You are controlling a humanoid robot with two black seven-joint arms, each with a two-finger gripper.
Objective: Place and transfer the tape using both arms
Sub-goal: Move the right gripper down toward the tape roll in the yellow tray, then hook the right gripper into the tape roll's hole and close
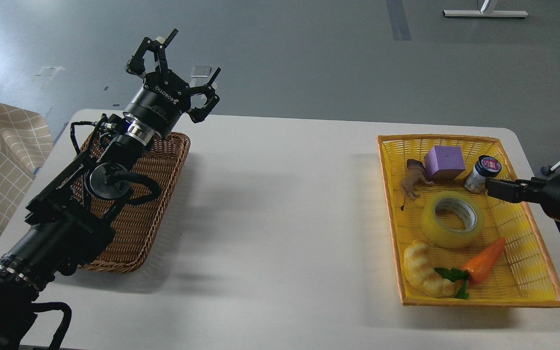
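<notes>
1. Your left gripper (175, 73) hangs above the brown wicker basket (163, 194), fingers spread wide, holding nothing.
2. The tape (451, 219) lies flat in the yellow basket (528, 272).
3. Your right gripper (501, 188) reaches over that basket's rim; you cannot tell its opening.

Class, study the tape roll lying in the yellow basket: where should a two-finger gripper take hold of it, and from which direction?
The tape lies flat, core hole facing up. Likely best from above: one finger in the hole, one outside, pinching the wall on its right side, nearest the right gripper.
</notes>
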